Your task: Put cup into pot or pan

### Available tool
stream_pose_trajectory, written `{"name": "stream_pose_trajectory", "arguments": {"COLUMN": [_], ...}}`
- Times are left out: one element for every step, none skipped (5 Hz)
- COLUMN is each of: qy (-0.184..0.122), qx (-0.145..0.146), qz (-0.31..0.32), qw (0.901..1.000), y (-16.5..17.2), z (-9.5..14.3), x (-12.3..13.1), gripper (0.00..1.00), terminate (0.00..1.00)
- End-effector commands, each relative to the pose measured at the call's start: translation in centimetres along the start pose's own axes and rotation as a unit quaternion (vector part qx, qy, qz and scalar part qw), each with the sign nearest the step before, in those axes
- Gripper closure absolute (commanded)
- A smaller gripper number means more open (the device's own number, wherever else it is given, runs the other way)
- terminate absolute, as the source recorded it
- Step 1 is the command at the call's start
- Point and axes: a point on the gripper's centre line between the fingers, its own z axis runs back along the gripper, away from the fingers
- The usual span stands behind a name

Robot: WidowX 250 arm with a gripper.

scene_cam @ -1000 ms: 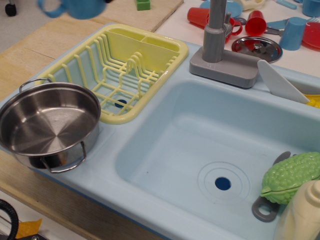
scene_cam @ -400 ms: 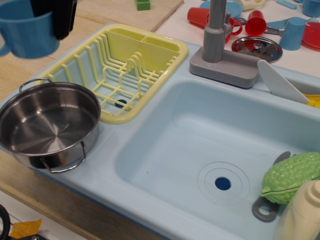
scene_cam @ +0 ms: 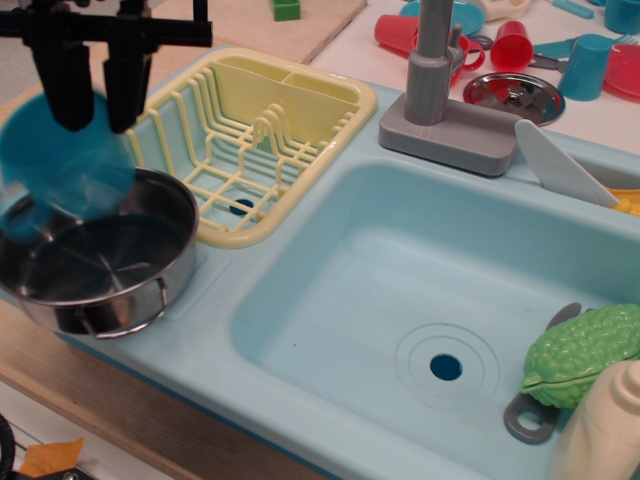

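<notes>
Observation.image view, items listed left to right, each placed against the pot.

1. Cup [scene_cam: 62, 160]: sky-blue, blurred, at the pot's rear rim and partly over its mouth. No contact with the metal can be made out. It sits low and over the opening, apparently so that the release will drop it inside; the task looks close to done, with the letting go already under way.

2. Gripper [scene_cam: 90, 95]: black, directly above the pot's rear edge. Its two fingers [scene_cam: 70, 85] point steeply down and are opening at the cup's upper rim, letting the cup go into the pot; blur hides its exact tilt.

3. Pot [scene_cam: 95, 260]: steel, shallow, with wire loop handles, standing on the pale blue sink unit's left shelf. Its inside is bare apart from the cup's blue reflection.

4. Dish rack [scene_cam: 250, 140]: yellow, just right of the pot, close enough to touch or nearly so.

5. Sink basin [scene_cam: 400, 290]: further right of the pot, dark drain hole at its bottom.

6. Tap [scene_cam: 440, 80]: grey, well right of the pot, behind the basin.

7. Green vegetable toy [scene_cam: 580, 355]: far right of the pot, at the basin's edge.

8. Worktop [scene_cam: 130, 400]: wooden, showing below the pot.
</notes>
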Motion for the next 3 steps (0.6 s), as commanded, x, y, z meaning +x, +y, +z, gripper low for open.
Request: {"name": "stream_pose_trajectory", "arguments": {"qy": [-0.011, -0.011, -0.011], "qx": [-0.012, -0.012, -0.012], "qz": [0.012, 0.012, 0.012], "qw": [0.9998, 0.9998, 0.9998], "y": [0.50, 0.50, 0.50], "z": [0.30, 0.30, 0.30], "x": [-1.00, -1.00, -1.00], "gripper": [0.00, 0.00, 0.00], "terminate": [0.00, 0.00, 1.00]}}
